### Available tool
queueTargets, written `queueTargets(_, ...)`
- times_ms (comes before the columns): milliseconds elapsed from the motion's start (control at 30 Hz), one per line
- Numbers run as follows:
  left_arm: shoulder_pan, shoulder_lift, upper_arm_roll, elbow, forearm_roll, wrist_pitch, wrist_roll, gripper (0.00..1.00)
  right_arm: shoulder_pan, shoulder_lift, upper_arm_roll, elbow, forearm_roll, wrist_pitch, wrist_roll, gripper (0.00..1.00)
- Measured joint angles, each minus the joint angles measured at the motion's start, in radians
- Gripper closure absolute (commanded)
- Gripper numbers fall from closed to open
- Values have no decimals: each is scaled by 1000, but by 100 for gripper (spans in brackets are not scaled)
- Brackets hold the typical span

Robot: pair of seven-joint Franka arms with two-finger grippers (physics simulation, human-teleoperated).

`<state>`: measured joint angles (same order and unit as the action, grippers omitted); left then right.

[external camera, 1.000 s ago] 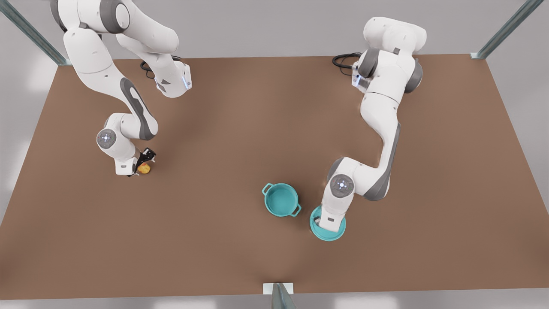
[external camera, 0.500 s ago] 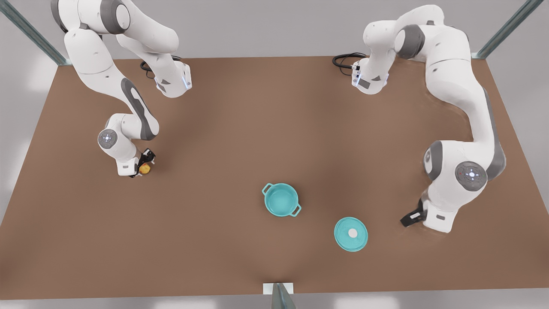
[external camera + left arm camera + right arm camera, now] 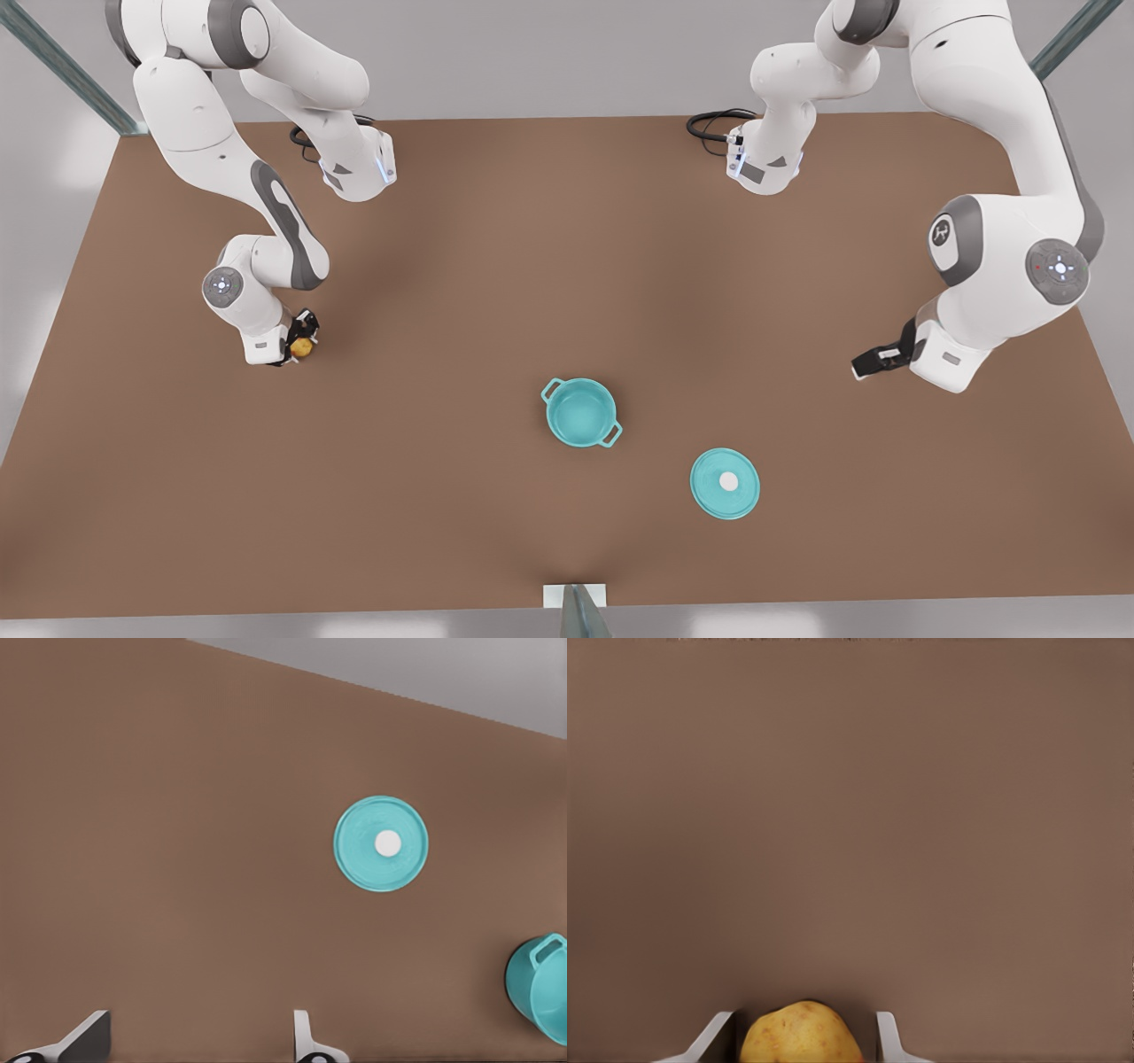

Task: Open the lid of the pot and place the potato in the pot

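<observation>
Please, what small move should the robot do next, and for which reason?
Probably the right gripper should close on the potato and lift it a little. The potato sits between its fingers, which look not yet tight on it. The pot is already open, and the pot lid lies flat on the table beside it. The left gripper waits, open, away from both.

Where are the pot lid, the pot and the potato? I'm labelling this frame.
pot lid (image 3: 725, 483): front view, teal disc beside its white knob.
pot (image 3: 580, 413): front view, teal inside floor.
potato (image 3: 802, 1034): right wrist view, yellow top surface.
</observation>
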<state>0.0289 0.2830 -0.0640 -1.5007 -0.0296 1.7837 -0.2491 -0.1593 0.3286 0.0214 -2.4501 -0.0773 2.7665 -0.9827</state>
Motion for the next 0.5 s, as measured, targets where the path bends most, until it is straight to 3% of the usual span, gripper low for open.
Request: queueTargets(500,-1,7,0,-1,0,-13,107,0,-9,-9,-8,-1,0,-3,-45,33)
